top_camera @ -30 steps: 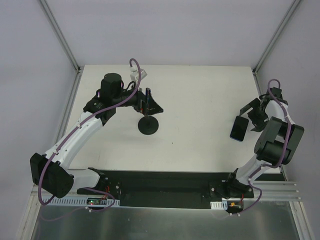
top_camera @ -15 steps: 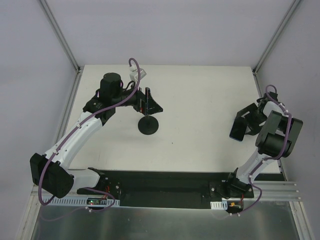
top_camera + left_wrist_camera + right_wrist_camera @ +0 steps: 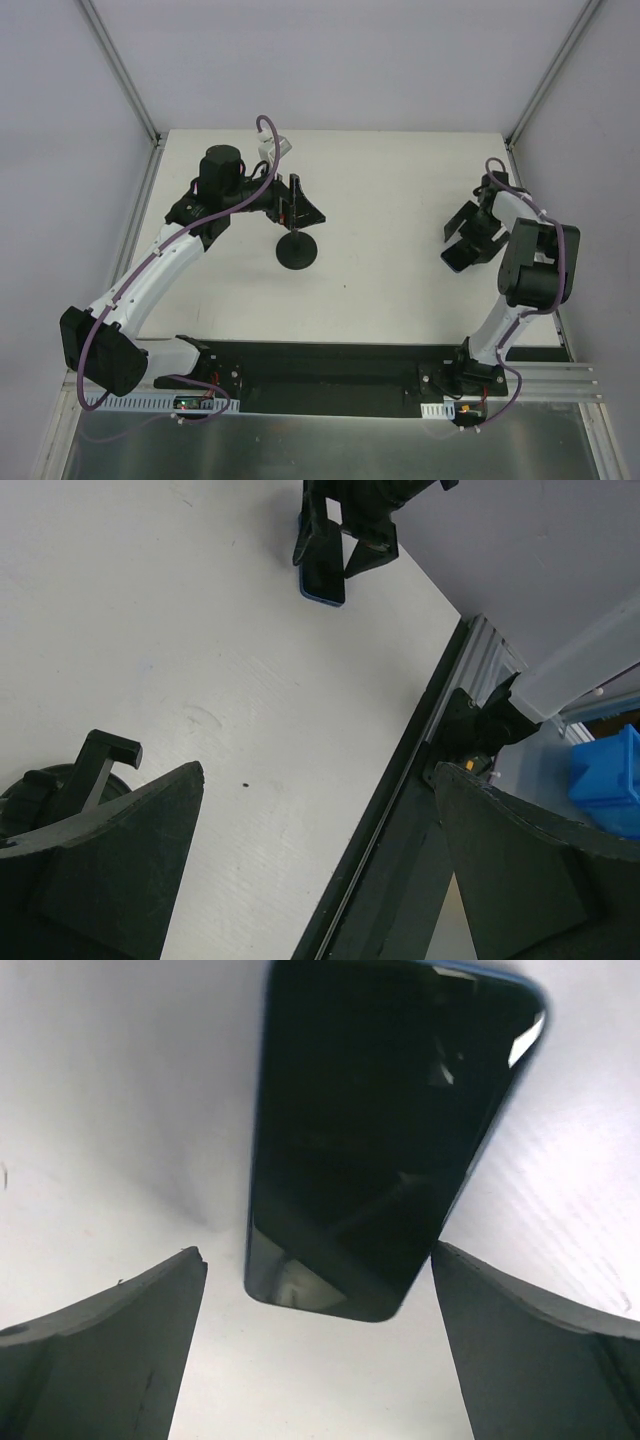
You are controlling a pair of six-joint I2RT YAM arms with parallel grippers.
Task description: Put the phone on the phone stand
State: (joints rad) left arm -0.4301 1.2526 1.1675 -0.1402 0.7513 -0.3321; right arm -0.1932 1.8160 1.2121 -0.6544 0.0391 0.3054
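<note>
Right gripper moved over the phone, fingers wide apart astride it, holding nothing. Left gripper, by the stand far left of the phone, gaped empty.

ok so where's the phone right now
The phone lies flat on the right side of the table, right under the open right gripper, as the right wrist view shows.
</note>
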